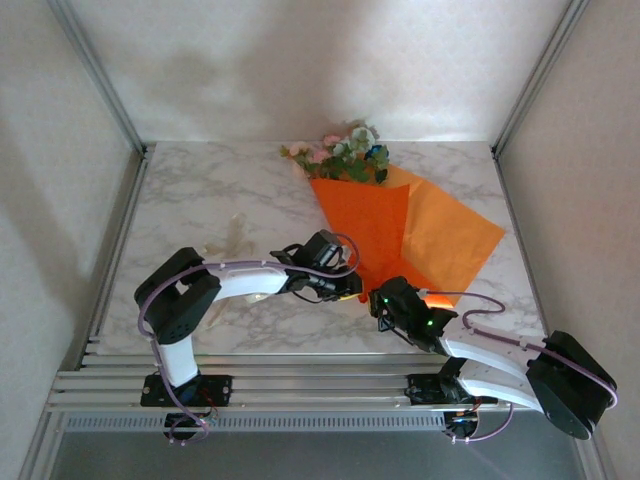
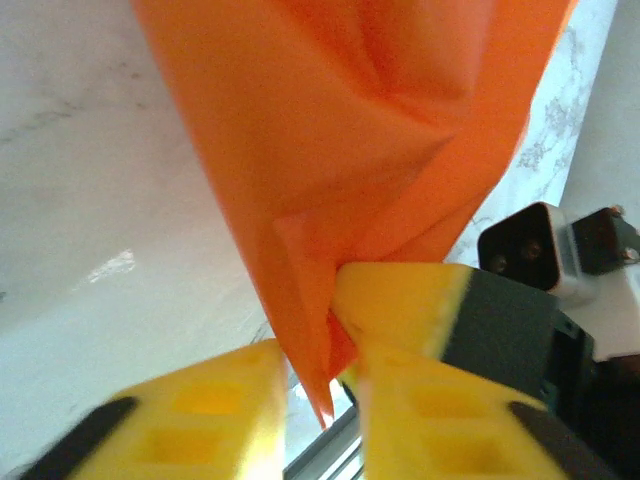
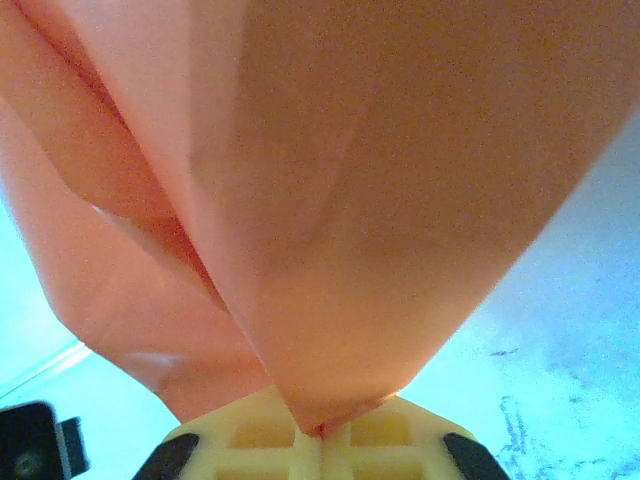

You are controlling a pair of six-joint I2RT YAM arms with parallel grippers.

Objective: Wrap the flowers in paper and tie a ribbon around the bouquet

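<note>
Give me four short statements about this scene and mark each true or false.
1. The right gripper is shut on the tip of the paper. True.
2. The flowers lie at the near edge of the table. False: they lie at its far edge.
3. The fingers of the left gripper stand apart, with the paper's tip between them. True.
4. The paper is blue. False: it is orange.

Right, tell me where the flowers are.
In the top view, the flowers sit at the far edge of the table near the middle, poking out of the wide end of the orange paper.
</note>
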